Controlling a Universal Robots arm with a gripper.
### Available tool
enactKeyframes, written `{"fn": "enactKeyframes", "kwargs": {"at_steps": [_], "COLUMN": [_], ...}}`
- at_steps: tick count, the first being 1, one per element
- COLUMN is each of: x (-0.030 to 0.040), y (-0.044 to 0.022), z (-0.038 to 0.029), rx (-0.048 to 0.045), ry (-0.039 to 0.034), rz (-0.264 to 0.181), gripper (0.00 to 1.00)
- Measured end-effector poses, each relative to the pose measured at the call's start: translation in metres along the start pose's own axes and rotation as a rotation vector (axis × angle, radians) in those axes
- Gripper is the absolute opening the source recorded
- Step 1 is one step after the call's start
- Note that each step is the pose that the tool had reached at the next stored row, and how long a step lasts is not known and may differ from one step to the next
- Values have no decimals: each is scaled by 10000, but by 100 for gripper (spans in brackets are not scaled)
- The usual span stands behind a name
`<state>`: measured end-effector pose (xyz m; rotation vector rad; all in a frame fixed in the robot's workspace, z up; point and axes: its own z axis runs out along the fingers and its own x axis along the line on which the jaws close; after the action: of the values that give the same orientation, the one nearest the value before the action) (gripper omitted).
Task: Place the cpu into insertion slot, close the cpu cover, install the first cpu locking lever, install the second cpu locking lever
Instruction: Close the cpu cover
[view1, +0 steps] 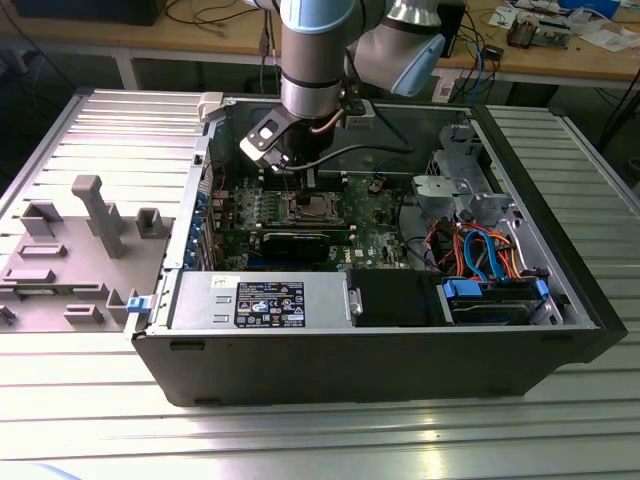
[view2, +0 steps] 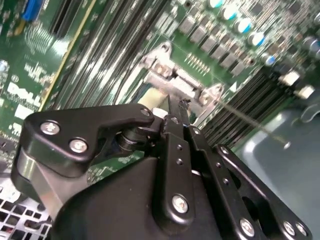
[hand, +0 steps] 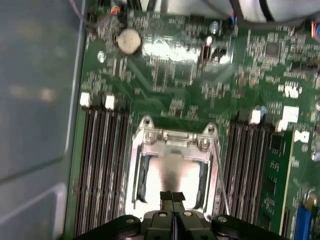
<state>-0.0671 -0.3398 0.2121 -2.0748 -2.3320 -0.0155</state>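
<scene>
Robot gripper (hand: 172, 196) hovers over the cpu cover (hand: 172, 139) inside an open computer case (view1: 380, 365).
Its pincer is pressed narrow, holding nothing; the cpu (hand: 172, 170) lies silver in the insertion slot (view1: 305, 207), between the memory slots (hand: 102, 165).

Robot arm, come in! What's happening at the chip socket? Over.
Copy: gripper shut, tips low over the cpu. It sits in the insertion slot; cpu cover looks down. Thin lever wire slants free beside it.
</scene>
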Motion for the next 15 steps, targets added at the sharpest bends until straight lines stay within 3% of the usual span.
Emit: {"fn": "enactKeyframes", "kwargs": {"at_steps": [6,8,15], "x": [2,5,5], "y": [-39,-58,-61], "z": [35,47,78], "rx": [-2,-6,-5], "ry": [-2,30,37], "rz": [138,137,138], "gripper": [11,11,11]}}
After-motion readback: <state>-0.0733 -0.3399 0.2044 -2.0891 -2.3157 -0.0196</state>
